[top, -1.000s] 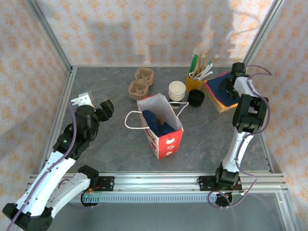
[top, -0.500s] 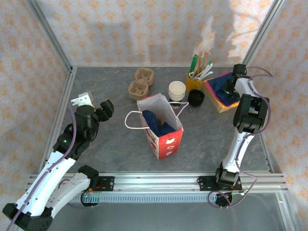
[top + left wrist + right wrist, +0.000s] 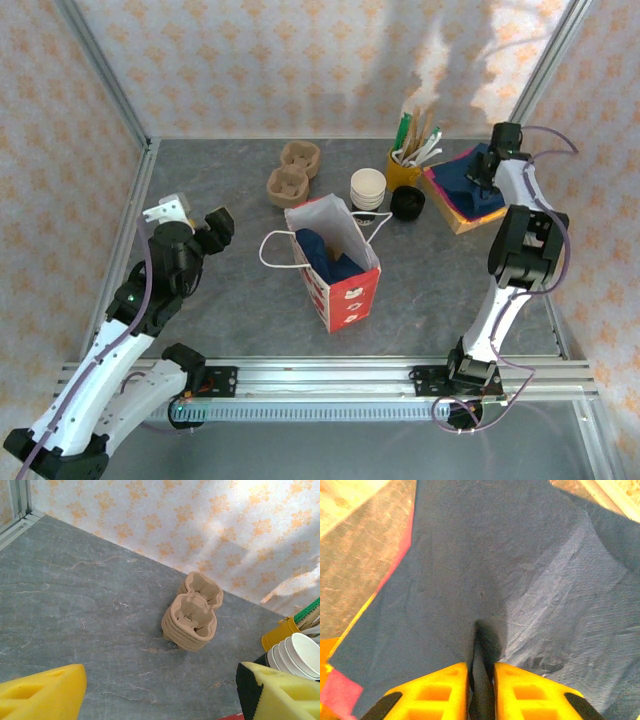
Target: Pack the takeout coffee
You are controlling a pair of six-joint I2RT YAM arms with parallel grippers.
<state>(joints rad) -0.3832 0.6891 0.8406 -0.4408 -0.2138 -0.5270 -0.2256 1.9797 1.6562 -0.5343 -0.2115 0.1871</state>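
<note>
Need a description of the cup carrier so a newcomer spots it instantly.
Find the red-and-white paper bag standing mid-table, then look past it toward the back wall, slightly left. The cup carrier sits there alone: brown moulded cardboard with two round wells, unlike the white cup and yellow utensil cup to its right.

Work cell enclosure: walls, table panel and lighting.
The tabletop (image 3: 230,300) is a flat grey panel with a marbled stone pattern. 3 walls enclose it: a back wall (image 3: 300,60), a left wall (image 3: 50,150) and a right wall (image 3: 605,230), all papered cream with a repeating orange floral motif. 2 aluminium posts (image 3: 107,75) rise aslant from the rear corners. An aluminium rail (image 3: 330,372) runs along the near edge. Bright, uneven light patches (image 3: 455,45) fall on the back wall's right part, with soft grey shadows beside them.
</note>
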